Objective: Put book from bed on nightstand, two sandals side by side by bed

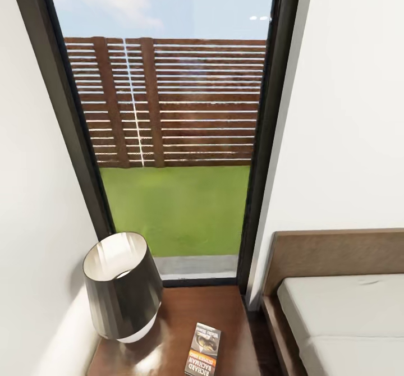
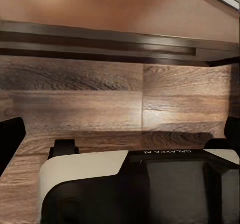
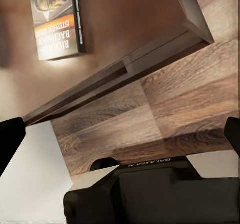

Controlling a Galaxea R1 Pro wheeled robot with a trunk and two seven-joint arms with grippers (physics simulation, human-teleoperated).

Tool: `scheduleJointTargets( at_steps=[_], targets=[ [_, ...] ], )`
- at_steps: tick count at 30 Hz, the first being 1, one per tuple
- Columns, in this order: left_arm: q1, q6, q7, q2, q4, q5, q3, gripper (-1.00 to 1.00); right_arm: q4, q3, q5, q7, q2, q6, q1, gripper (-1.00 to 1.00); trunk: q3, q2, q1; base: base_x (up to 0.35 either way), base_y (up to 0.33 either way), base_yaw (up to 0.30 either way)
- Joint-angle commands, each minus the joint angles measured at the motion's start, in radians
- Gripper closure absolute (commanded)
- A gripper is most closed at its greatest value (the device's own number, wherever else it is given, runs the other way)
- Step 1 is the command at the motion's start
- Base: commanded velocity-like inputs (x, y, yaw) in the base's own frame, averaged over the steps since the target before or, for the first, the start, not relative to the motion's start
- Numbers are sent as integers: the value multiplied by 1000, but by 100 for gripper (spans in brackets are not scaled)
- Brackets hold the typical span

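**Book on glossy nightstand, bedside corner**

Book point(image 1: 203, 349): thin rectangular paperback, dark pictured cover, orange band, white lettering; flat on nightstand point(image 1: 224, 320), a boxy dark-brown wooden cabinet with a polished, reflective top. Beside the book: lamp point(image 1: 120, 286), tapered dark shade, pale lining. To the right: bed point(image 1: 336, 252), brown wood-grain headboard, smooth light-grey mattress. Behind: black-framed window point(image 1: 168, 140), slatted fence, grass. Left claw point(image 2: 120, 134) and right claw point(image 3: 120, 134): dark fingertips spread wide, empty, above wood-plank floor point(image 3: 190, 103).
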Motion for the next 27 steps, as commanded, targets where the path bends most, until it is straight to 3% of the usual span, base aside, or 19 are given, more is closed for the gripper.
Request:
scheduleJointTargets(
  at_steps=[1,6,27],
  targets=[
    [3,-3,-4,0,1,9,-8,-100,3,-4,-5,5,0,2,0,-100,2,6,-4,0,0,0],
    [13,-3,-4,1,1,9,-7,-100,3,-4,-5,5,0,2,3,-100,18,41,-23,0,0,0],
    [16,-2,-4,4,1,6,-6,-100,3,-5,-6,6,10,2,5,-100,18,41,-23,0,0,0]
  ],
)
